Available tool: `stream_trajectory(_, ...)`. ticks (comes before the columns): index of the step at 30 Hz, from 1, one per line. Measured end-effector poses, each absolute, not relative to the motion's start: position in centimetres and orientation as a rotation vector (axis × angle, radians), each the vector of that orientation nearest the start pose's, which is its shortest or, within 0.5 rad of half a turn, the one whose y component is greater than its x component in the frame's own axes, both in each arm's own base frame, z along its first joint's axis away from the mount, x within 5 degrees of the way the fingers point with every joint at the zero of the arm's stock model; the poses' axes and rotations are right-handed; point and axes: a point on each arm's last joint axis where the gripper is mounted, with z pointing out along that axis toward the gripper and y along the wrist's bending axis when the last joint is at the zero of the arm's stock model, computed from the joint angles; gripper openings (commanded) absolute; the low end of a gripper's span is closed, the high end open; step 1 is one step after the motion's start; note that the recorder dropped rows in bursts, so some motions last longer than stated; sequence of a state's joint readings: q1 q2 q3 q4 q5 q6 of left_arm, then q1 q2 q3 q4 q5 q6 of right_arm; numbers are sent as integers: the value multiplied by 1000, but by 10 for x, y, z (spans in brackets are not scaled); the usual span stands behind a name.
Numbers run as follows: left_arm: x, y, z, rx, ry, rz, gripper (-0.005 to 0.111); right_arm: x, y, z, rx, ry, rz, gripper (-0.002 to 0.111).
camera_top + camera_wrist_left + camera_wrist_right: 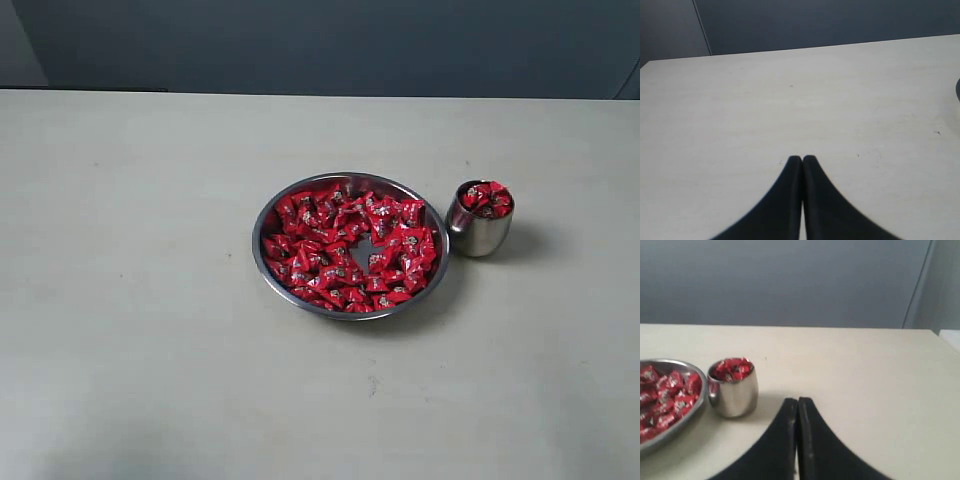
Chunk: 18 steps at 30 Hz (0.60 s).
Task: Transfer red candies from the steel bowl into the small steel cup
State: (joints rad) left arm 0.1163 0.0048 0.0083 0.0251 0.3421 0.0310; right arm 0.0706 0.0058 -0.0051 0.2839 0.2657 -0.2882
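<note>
1. Tabletop: pale, plain; steel bowl sits approx. mid-surface, wide & shallow w/ thin shiny rim.
2. Red candies cover most of the bowl in a loose layer, w/ a small bare steel patch near bowl centre.
3. Small steel cup stands upright just beside the bowl, on its right in ext. view. Can't tell if they touch. Cup is heaped to the rim w/ more red candies.
4. Wrappers: shiny red w/ small dark-and-white mark; print too small to read.
5. Left gripper: jaws pressed together, holding nothing, over bare tabletop.
6. Right gripper: jaws together, holding nothing, well above tabletop; cup stands between it & the bowl.
</note>
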Motion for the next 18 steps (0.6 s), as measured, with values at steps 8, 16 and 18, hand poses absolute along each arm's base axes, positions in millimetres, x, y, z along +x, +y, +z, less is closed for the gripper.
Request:
stream_trajectory(8,53,7,179,-63,1840,128,0,54,10,185,-102,1804,101,-1)
stream_trajectory(16,53,7,179,-63,1840,128,0,54,4,184,-5,1818,71,-1)
stream_trajectory(18,53,7,179,-63,1840,128,0,54,2,184,6,1817,44,-1)
